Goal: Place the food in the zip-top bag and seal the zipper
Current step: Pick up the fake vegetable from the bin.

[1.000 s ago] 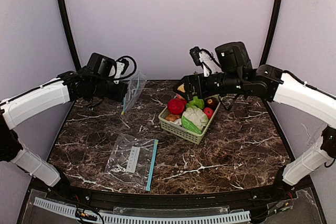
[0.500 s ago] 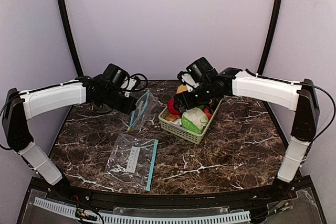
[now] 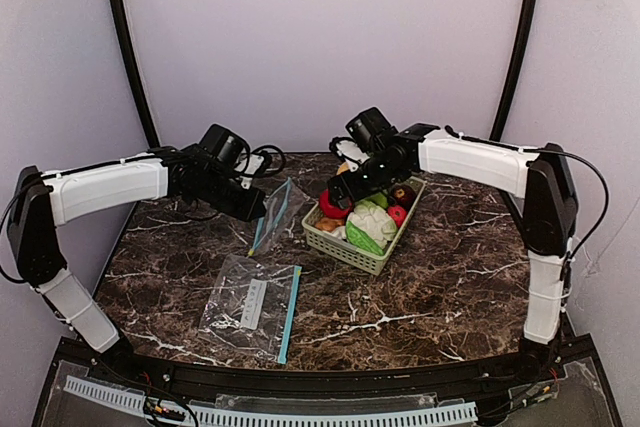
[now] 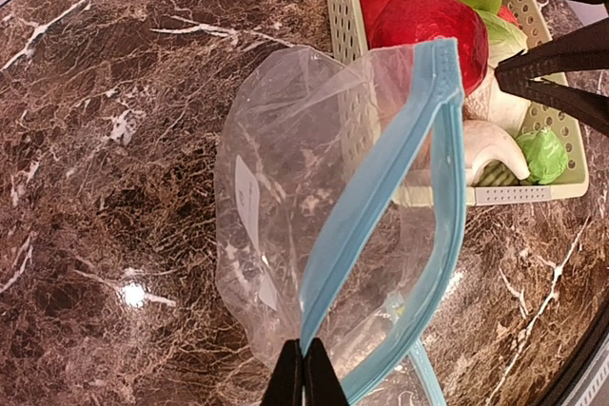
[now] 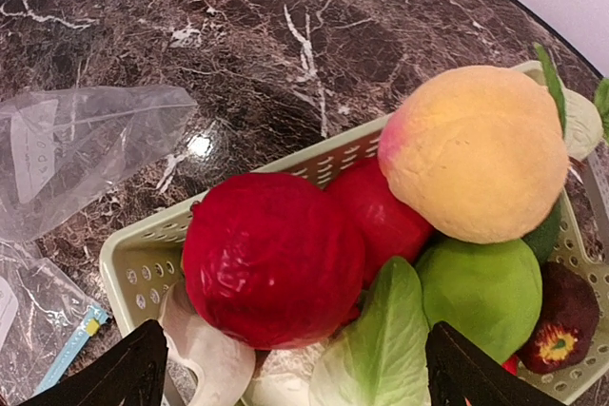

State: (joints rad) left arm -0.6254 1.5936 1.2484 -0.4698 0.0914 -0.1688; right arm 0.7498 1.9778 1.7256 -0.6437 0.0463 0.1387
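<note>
Left arm reaches in from the left, forearm near level, left gripper (image 4: 304, 366) fingers pinched tight on the zip-top bag (image 4: 276, 187) rim. Right arm stretches across from the right, wrist pitched down, right gripper (image 3: 337, 196) fingers spread wide apart.

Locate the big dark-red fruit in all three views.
Top external: dark-red fruit centre, at the left end of the pale green basket.
Left wrist: dark-red fruit top right, behind the open bag.
Right wrist: dark-red fruit lower centre.
Shared landmark: the basket rim beside it.
</note>
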